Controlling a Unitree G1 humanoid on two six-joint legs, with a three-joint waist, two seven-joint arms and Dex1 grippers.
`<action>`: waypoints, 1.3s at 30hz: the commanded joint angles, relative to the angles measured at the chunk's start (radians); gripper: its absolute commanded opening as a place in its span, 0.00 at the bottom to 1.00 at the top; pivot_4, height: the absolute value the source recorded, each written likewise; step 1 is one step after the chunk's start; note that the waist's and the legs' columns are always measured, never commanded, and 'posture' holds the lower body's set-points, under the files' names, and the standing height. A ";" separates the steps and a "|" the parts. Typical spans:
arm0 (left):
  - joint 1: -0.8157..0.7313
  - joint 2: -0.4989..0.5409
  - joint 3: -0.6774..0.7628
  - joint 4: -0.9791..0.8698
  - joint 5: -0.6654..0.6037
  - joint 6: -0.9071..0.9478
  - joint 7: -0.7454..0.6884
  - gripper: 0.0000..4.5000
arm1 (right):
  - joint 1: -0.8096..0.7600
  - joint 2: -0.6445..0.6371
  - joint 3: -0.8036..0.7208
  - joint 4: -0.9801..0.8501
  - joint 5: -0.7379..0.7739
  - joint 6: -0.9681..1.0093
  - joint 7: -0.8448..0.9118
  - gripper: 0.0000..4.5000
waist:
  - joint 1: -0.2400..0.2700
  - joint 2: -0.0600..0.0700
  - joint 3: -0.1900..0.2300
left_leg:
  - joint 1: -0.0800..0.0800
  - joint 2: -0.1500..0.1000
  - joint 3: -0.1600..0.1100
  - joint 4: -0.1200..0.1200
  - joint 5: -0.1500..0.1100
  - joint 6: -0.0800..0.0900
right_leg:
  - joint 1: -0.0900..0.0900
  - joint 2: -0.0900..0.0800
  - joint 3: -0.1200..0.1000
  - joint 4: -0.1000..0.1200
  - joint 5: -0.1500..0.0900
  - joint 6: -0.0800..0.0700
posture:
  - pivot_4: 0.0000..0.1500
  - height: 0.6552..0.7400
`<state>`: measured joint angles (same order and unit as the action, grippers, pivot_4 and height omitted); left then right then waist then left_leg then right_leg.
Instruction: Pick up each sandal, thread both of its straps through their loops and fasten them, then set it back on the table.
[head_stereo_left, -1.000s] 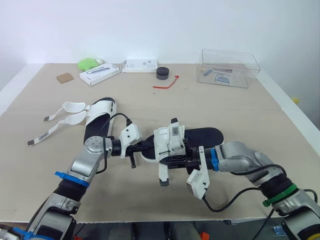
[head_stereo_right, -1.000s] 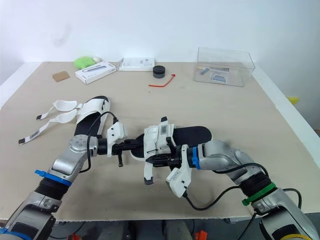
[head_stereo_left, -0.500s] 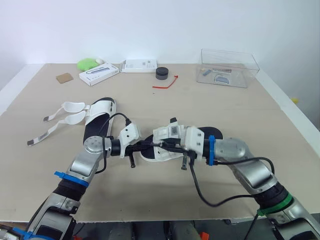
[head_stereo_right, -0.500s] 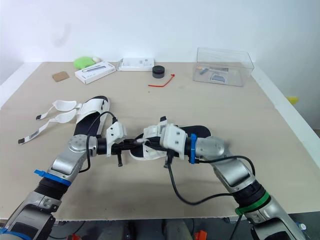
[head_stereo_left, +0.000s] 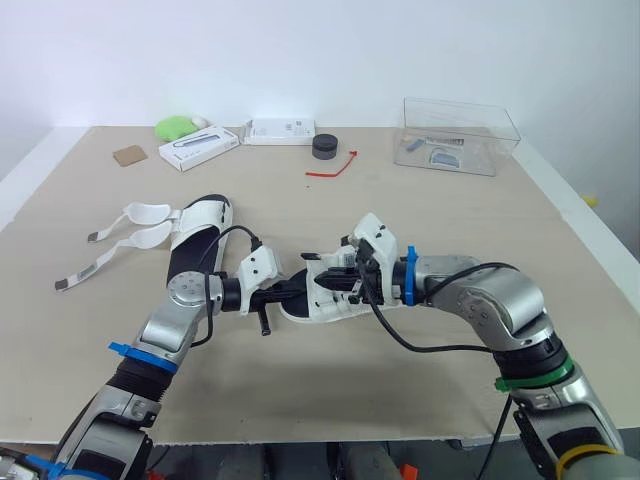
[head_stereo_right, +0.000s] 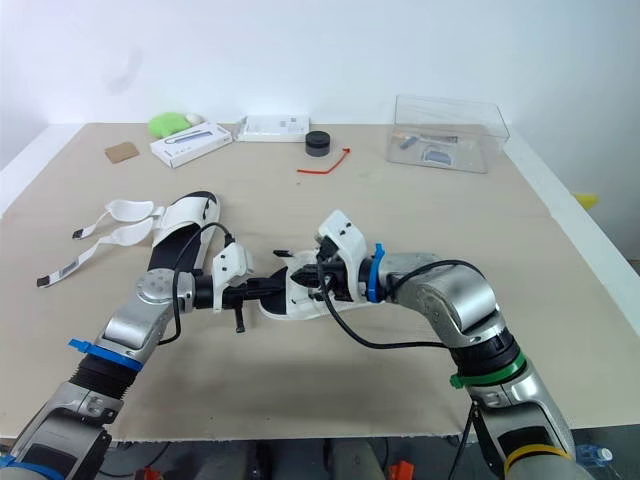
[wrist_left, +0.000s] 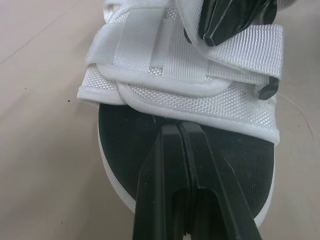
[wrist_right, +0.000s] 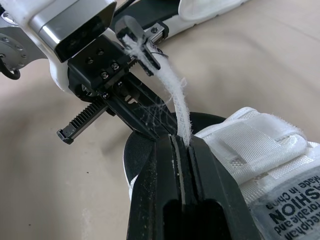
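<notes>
One white sandal with a black footbed (head_stereo_left: 328, 304) lies at the table's middle front. My left gripper (head_stereo_left: 300, 291) reaches in from its toe end, fingers pressed together (wrist_left: 178, 131), tips at the lower edge of the front band (wrist_left: 180, 100). My right gripper (head_stereo_left: 336, 283) sits over the sandal's top, shut (wrist_right: 181, 142) on a frayed white strap (wrist_right: 174, 95) that runs up toward the left gripper's body. The second sandal (head_stereo_left: 196, 236) lies flat at the left, with both straps (head_stereo_left: 118, 243) spread open to its left.
Along the far edge stand a clear plastic box (head_stereo_left: 460, 136), a black round puck (head_stereo_left: 324, 146), a red cord (head_stereo_left: 333, 166), two white boxes (head_stereo_left: 198, 147), a green lump (head_stereo_left: 175, 127) and a brown square (head_stereo_left: 129, 156). The table's front edge is close below the arms.
My right gripper has swung from below and in front of the sandal up over its top, carrying the strap from hanging down to lying across the sandal. The left arm has stayed put.
</notes>
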<state>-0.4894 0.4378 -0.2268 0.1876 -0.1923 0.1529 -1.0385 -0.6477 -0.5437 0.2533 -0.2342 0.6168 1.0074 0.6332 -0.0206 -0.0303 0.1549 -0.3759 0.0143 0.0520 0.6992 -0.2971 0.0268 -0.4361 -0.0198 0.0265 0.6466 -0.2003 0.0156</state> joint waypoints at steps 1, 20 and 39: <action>0.015 0.000 -0.014 0.017 0.020 0.015 0.001 0.00 | -0.033 0.014 -0.056 0.017 -0.016 0.024 -0.028 0.08 | 0.000 0.000 0.000 | 0.000 0.000 0.000 0.000 0.000 0.000 | 0.000 0.000 0.000 0.000 0.000 0.000 | 1.00 1.00; 0.009 0.000 -0.016 0.027 0.022 0.009 -0.004 0.00 | -0.112 -0.002 0.008 -0.046 -0.198 -0.252 0.100 0.73 | 0.000 0.000 0.000 | -0.001 0.000 0.000 0.000 0.000 0.000 | -0.001 0.003 0.000 0.000 -0.001 0.002 | 1.00 1.00; 0.030 0.002 -0.007 0.008 0.016 0.009 -0.008 0.00 | -0.244 0.075 0.004 0.207 -0.271 -0.158 0.187 0.02 | 0.000 0.000 0.000 | -0.002 0.000 -0.001 -0.002 0.000 0.000 | -0.002 -0.002 -0.003 0.000 -0.002 -0.002 | 1.00 1.00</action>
<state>-0.4818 0.4341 -0.2203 0.1801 -0.1956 0.1500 -1.0499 -0.8592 -0.4783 0.2950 -0.0131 0.3237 0.8331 0.8206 -0.0208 -0.0301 0.1550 -0.3780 0.0139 0.0513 0.6964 -0.2971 0.0268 -0.4385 -0.0221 0.0231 0.6462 -0.2019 0.0139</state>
